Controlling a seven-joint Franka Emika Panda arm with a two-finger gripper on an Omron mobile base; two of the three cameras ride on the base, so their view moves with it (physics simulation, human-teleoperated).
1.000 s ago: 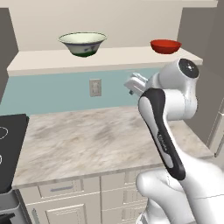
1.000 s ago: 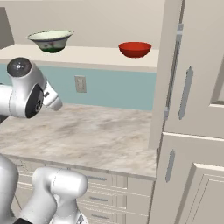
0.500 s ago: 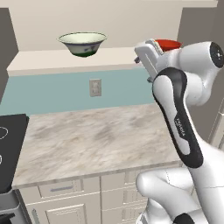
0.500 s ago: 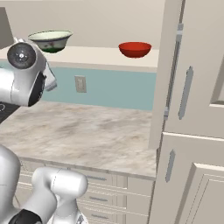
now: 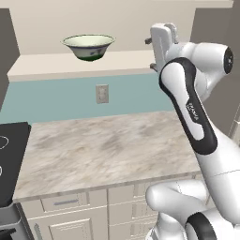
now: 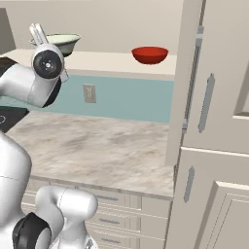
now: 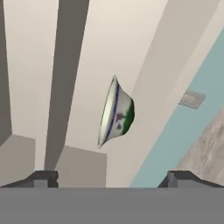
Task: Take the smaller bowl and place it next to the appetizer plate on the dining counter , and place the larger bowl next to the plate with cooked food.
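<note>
Your gripper [image 7: 111, 177] hangs with fingertips spread wide and empty, raised level with the pale ledge [image 6: 112, 62] where the wide cream green-banded bowl [image 5: 88, 46] and glossy red bowl [image 6: 150, 54] sit well apart.

The arm [image 5: 187, 103] is glossy white with rounded shells, dark grey bands at its joints, and a black strip bearing small white lettering along one link. A round dark cap with a pale centre [image 6: 47, 62] closes one joint. Behind the fingers sits a boxy white hand [image 5: 164, 40]; the fingertips [image 7: 43, 178] are small, dark and blocky.
</note>
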